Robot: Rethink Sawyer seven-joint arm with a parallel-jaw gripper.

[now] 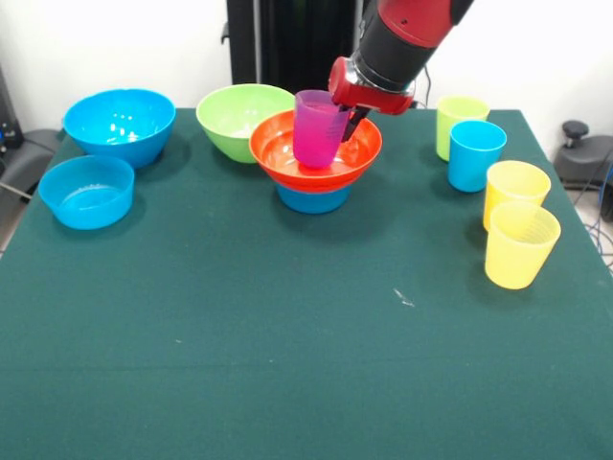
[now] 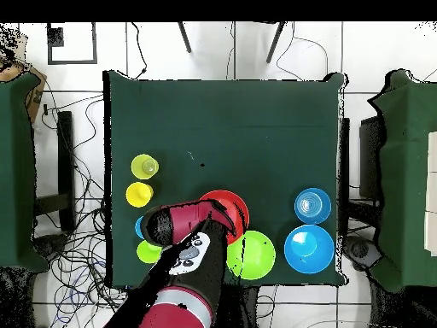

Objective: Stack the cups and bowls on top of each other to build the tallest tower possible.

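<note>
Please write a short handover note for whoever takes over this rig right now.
Gripper: at the purple cup's rim; open or shut cannot be told.
Tower so far: small blue bowl, orange bowl on it, purple cup standing inside.
Loose: green bowl behind the tower; large blue bowl and another small blue bowl at picture left; green cup, blue cup and two yellow cups at picture right.
Left: stack all loose pieces.
</note>
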